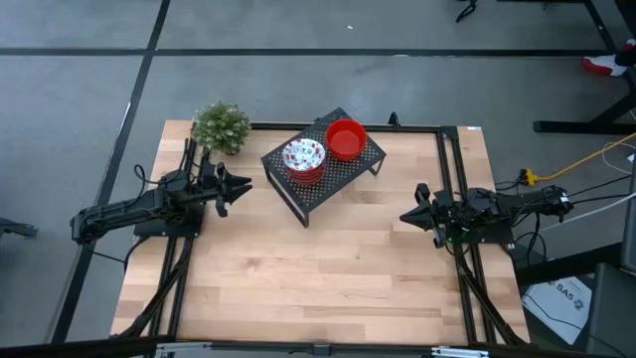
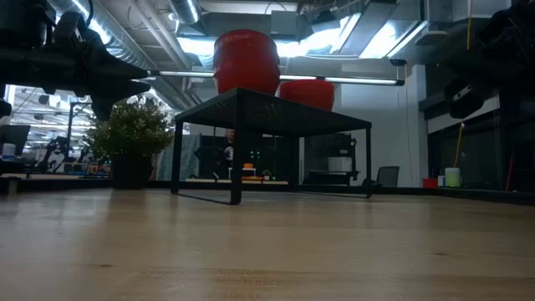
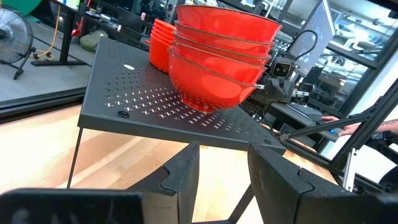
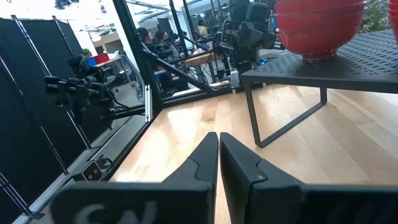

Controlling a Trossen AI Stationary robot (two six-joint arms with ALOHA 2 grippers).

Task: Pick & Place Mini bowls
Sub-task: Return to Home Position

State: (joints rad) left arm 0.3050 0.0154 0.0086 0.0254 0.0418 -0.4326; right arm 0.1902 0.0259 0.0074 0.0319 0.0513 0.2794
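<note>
Two stacks of mini bowls rest on the black perforated rack (image 1: 328, 171). One stack (image 1: 304, 159) has a speckled white bowl on top of red ones; the other stack (image 1: 345, 138) is plain red. In the left wrist view the near red stack (image 3: 221, 53) sits ahead, the second stack (image 3: 163, 43) behind it. My left gripper (image 1: 241, 185) hovers left of the rack, open (image 3: 222, 171), empty. My right gripper (image 1: 405, 216) hovers right of the rack, shut (image 4: 219, 155), empty. The right wrist view shows a red stack (image 4: 317, 25) on the rack.
A small green bushy plant (image 1: 221, 126) stands at the table's far left corner, near my left arm. The wooden table (image 1: 318, 268) spreads bare in front of the rack. Black frame rails (image 1: 457, 189) run along the table's sides. People sit in the room beyond (image 4: 146, 38).
</note>
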